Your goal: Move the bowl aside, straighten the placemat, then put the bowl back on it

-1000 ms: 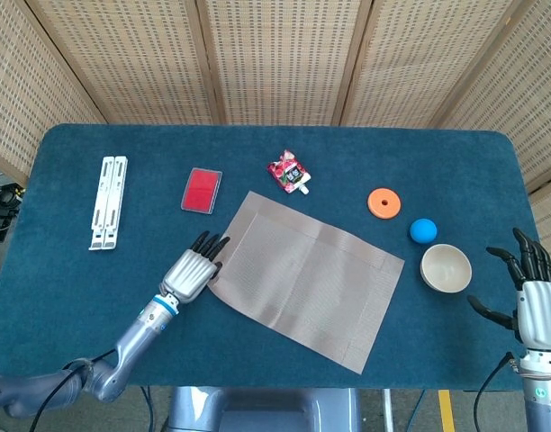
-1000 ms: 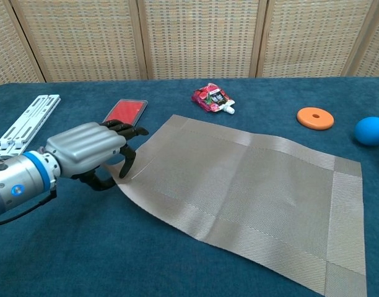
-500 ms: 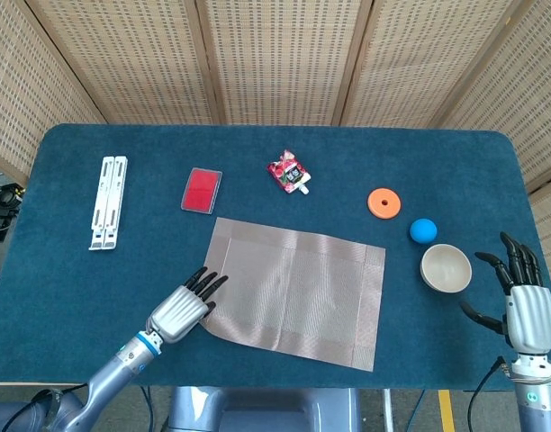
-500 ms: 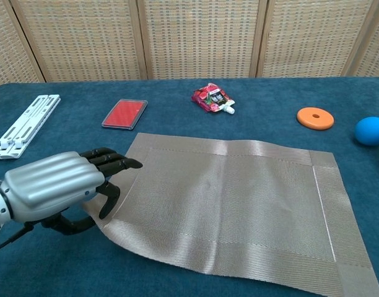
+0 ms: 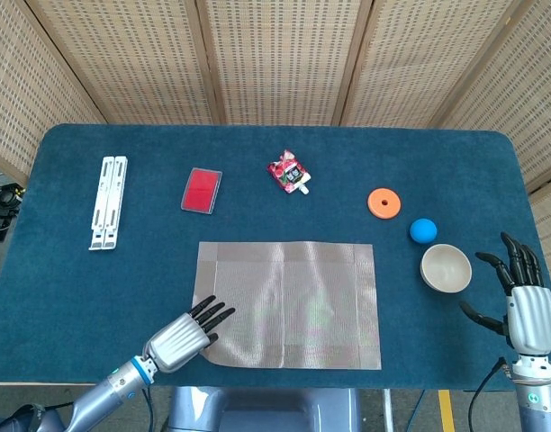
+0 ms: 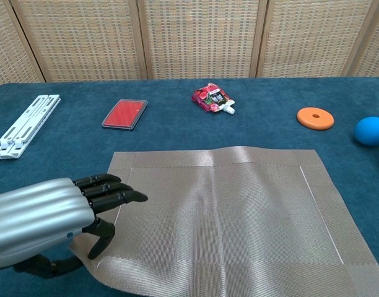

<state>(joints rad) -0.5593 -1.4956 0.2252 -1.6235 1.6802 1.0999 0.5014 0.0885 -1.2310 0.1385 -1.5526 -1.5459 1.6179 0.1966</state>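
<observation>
1. Left hand is at the mat's near-left corner, and in the chest view the thumb is tucked under the edge with the fingers lying on top, so it's pinching that corner
2. The mat is the big change: a second ago it sat diagonal across the table, half a second ago still tilted, now its edges run pretty much square with the table edge. The hand dragged the corner back toward the robot to swing it round
3. There's a shallow ripple down the middle of the mat, so not totally flat
4. Right hand hovers with fingers spread, holding nothing, barely moved
5. Bowl sits off the mat to its right, just beside that hand and a blue ball
6. So I'd say the straightening is basically done, and what's left is letting go and putting the bowl back
</observation>
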